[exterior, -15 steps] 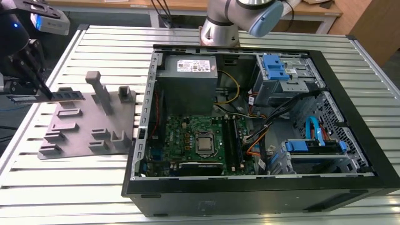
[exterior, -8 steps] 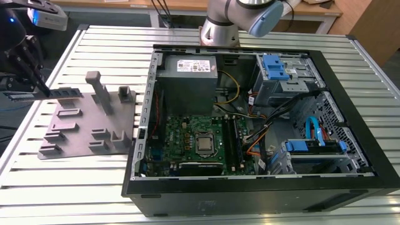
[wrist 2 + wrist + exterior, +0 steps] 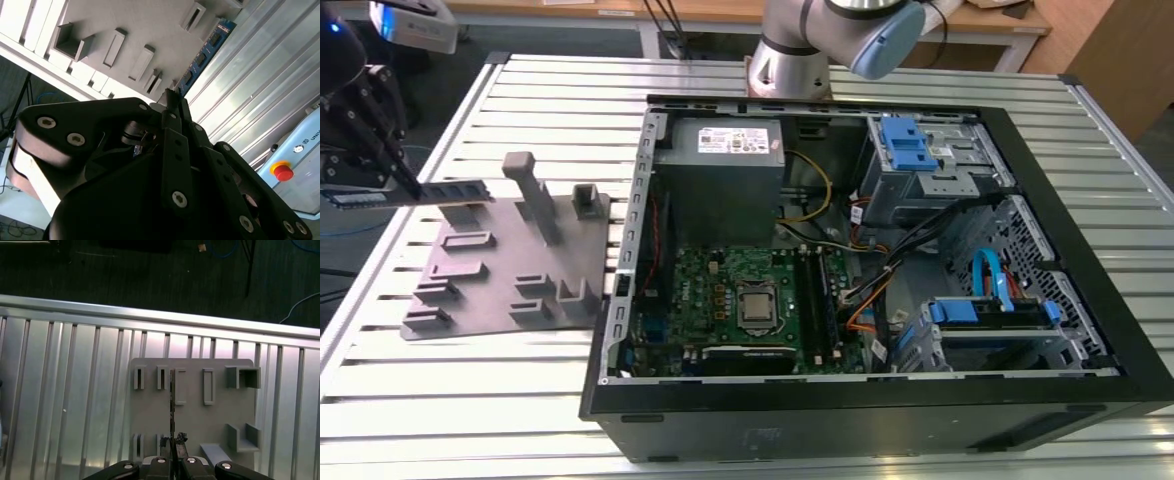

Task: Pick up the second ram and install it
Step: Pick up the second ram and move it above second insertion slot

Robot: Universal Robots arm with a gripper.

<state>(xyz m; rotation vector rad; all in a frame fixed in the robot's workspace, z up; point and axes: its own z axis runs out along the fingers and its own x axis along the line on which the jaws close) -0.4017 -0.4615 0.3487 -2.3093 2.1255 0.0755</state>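
My gripper (image 3: 408, 188) is at the exterior view's far left, above the left edge of the grey plastic fixture (image 3: 507, 270). It is shut on the second ram (image 3: 454, 190), a long narrow board held level and clear of the fixture. In the second wrist view the ram (image 3: 206, 50) runs out past the black fingers (image 3: 172, 107) over the fixture (image 3: 125, 30). In the first wrist view the ram (image 3: 172, 397) shows edge-on, reaching from my gripper (image 3: 175, 442) across the fixture's slots (image 3: 180, 385).
The open computer case (image 3: 1014, 150) lies on the slatted metal table (image 3: 494, 380), to the exterior view's right of the fixture. Inside are the motherboard (image 3: 720, 290), power supply (image 3: 720, 150), loose cables and blue drive brackets. The arm's base (image 3: 787, 60) stands behind the case. A red button (image 3: 283, 172) sits past the table.
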